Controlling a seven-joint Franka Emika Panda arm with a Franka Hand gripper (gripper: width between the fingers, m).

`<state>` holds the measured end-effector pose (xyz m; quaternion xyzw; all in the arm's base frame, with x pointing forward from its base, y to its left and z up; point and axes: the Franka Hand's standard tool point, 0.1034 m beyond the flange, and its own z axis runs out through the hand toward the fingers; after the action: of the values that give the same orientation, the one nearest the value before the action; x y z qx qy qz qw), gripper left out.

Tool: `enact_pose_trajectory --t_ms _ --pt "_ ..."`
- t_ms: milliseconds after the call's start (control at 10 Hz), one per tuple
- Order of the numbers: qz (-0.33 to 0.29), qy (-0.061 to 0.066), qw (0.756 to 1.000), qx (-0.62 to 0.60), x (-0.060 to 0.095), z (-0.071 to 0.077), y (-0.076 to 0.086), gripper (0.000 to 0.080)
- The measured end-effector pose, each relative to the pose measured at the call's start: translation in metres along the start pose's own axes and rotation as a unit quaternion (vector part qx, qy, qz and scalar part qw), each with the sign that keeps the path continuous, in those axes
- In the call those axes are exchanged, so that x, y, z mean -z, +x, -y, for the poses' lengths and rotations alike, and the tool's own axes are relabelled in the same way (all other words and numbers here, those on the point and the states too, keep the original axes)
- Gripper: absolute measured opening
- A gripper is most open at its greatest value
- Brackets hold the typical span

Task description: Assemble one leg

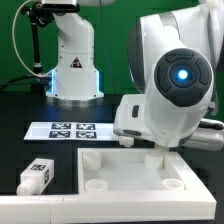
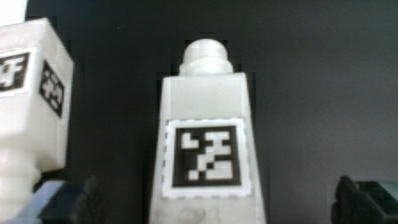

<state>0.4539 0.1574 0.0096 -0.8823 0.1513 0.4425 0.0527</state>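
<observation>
- Fingers (image 2: pixel 64 202): two dark tips, spread wide, well beyond the width of the leg between them. A strip of dark worktop shows inside each tip, and nothing is gripped. In the exterior view they are hidden behind the arm's wrist housing.
- Leg (image 2: pixel 210 125): a white oblong block, midway between the fingers and touching neither. Its long axis runs straight away from them, with the rounded peg end farthest off. A square black-and-white tag sits on the camera-facing side, at the end nearest the fingers.
- Second leg (image 2: pixel 32 100): a white block with tags on two faces, outside one finger and beside the leg, with bare worktop between them. It is partly cut off by the frame edge.
- Worktop (image 2: pixel 302 110): black and matte.
- Arm (image 1: pixel 175 85): its white wrist housing hangs over the panel.
- Panel (image 1: pixel 135 170): wide, flat and white, with round corner sockets.
- Marker board (image 1: pixel 72 130): thin, white and tagged, beyond the panel.
- Loose leg (image 1: pixel 35 175): lies on the worktop at the exterior view's left, well apart from the arm. I cannot tell whether it is one of the two above.
</observation>
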Motion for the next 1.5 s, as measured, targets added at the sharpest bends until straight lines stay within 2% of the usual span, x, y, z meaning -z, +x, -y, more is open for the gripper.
enact_pose_trajectory --t_ms 300,500,600,800,900,1000,1100,1200,1300,1400,1500 --pt "0.003 -0.001 1.0 -0.006 -0.003 -0.001 0.002 0.0649" --pt "0.003 -0.001 1.0 -0.006 -0.003 -0.002 0.002 0.0376" --pt "0.003 -0.001 1.0 -0.006 -0.003 -0.002 0.002 0.0285" --pt "0.004 0.0 1.0 -0.004 0.0 -0.003 0.001 0.0285" --pt "0.012 0.005 1.0 0.012 0.025 -0.011 -0.01 0.0285" --pt "0.012 0.016 1.0 0.023 0.058 -0.022 -0.021 0.0285" --pt "0.003 0.028 0.999 0.038 0.089 -0.035 -0.024 0.0285" --pt "-0.041 0.037 0.997 0.045 0.118 -0.043 -0.024 0.0285" --pt "-0.067 0.041 0.996 0.051 0.139 -0.045 -0.031 0.0285" --pt "-0.119 0.037 0.991 0.049 0.15 -0.037 -0.022 0.0285" --pt "-0.164 0.042 0.984 0.052 0.154 -0.03 -0.019 0.0285"
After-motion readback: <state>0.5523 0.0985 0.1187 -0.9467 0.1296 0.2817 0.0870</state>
